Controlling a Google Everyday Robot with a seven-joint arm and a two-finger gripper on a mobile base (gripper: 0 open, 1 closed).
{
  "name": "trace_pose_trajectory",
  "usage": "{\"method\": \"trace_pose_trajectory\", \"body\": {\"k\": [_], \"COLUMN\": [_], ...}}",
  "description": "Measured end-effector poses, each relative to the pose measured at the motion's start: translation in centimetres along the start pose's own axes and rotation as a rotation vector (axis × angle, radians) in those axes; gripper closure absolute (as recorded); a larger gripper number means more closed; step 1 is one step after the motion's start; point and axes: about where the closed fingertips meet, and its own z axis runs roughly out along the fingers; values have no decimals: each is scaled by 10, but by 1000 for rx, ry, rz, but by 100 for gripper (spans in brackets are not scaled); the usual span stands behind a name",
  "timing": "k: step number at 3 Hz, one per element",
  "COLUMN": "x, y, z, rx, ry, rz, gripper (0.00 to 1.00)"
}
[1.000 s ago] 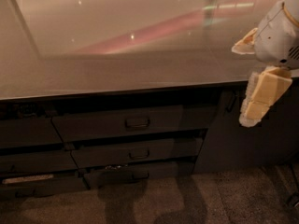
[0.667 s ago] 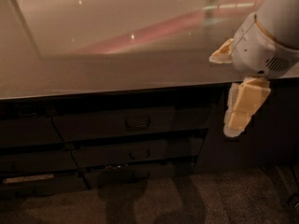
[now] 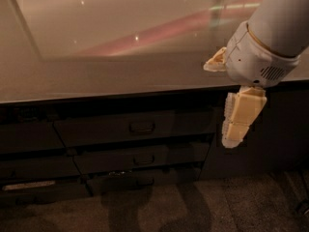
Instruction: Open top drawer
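Note:
The top drawer (image 3: 111,129) is a wide dark front just under the counter edge, with a small dark loop handle (image 3: 142,127) at its centre. Its front sits level with the fronts around it. My gripper (image 3: 237,121), cream-coloured on a white wrist, hangs down at the right in front of the counter edge. It is to the right of the drawer and apart from the handle, above the drawer's height.
A glossy tan countertop (image 3: 120,57) fills the upper half. Below the top drawer are two narrower dark drawers (image 3: 140,159) (image 3: 137,181) with similar handles. Plain dark fronts (image 3: 29,139) stack at the left. Speckled floor (image 3: 193,207) lies in front.
The arm has swung left and come further into view. The gripper now hangs closer to the right end of the top drawer. The drawers have not moved.

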Motion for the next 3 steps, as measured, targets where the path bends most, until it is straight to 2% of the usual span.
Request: {"method": "trace_pose_trajectory", "body": {"k": [1, 3], "x": [-4, 5], "y": [2, -14], "z": [-8, 26], "rx": [34, -17], "ry": [-8, 19], "rz": [-13, 17], "gripper": [0, 0]}}
